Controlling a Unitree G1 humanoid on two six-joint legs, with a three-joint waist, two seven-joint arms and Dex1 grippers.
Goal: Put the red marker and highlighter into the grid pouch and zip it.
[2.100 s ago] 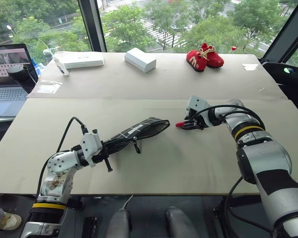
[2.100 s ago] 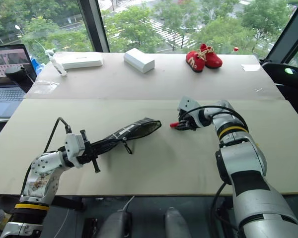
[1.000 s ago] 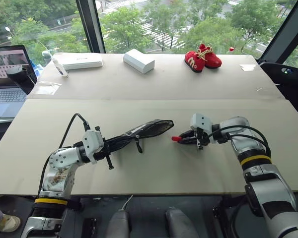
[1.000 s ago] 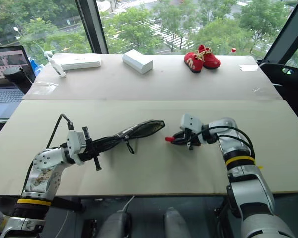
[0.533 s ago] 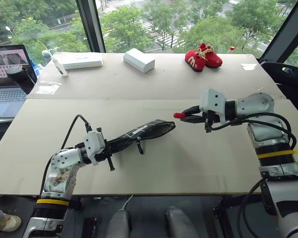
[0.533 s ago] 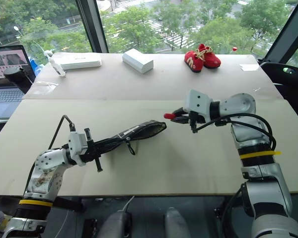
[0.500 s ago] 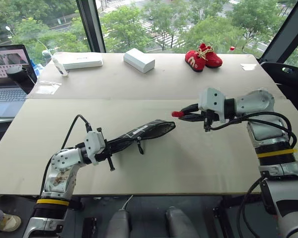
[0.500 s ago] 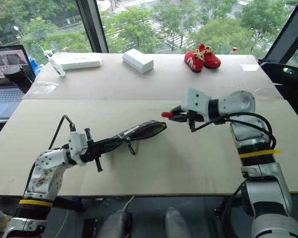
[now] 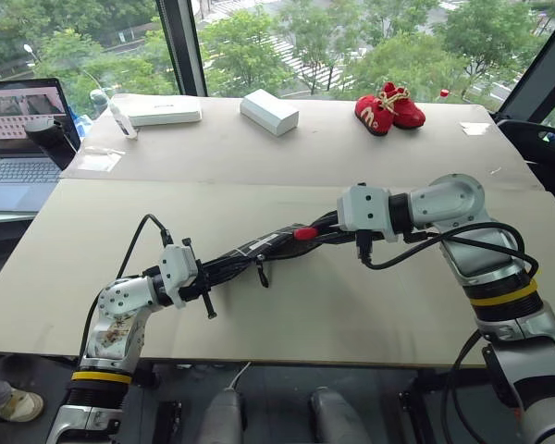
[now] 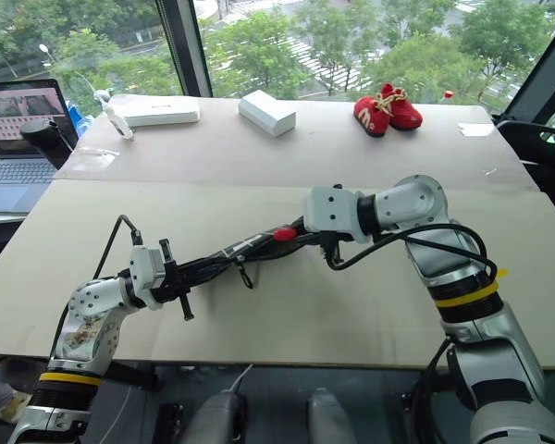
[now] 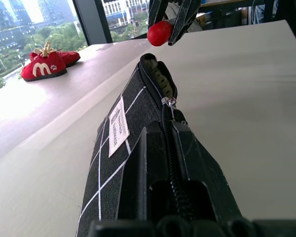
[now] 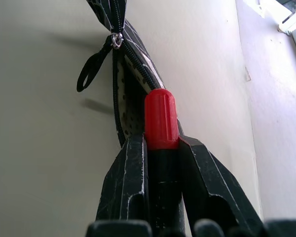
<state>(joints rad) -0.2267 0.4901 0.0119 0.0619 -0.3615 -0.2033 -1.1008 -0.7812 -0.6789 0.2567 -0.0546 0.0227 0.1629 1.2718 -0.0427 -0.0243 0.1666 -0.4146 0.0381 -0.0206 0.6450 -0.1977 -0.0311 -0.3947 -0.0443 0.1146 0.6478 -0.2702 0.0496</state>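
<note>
The left end effector (image 9: 206,280) has its two black fingers pressed together on the closed end of the flat black fabric grid pouch with white lines (image 9: 259,247), holding it on edge just above the pale beige table (image 9: 287,319). The pouch stretches from that end effector toward two o'clock, with its small white label (image 11: 118,126) on the side panel and its zipper line facing up. The zipper slider (image 12: 117,40) sits partway along, its black pull cord (image 12: 90,70) dangling off to one side, and the far end of the pouch gapes open.

The right end effector (image 9: 320,230) pinches the slim red marker with a black barrel and red cap (image 9: 305,233) between its fingers, the red cap sticking out past the fingertips and pointing toward nine o'clock. In the right wrist view the cap (image 12: 161,118) sits directly over the open mouth of the pouch; whether it touches the fabric cannot be told.

Far across the table, at twelve o'clock, lie a white rectangular box (image 9: 269,111) and a flat white device (image 9: 157,109); at one o'clock is a pair of small red shoes (image 9: 389,104). An open laptop (image 9: 23,129) stands at ten o'clock, off the table's edge.
</note>
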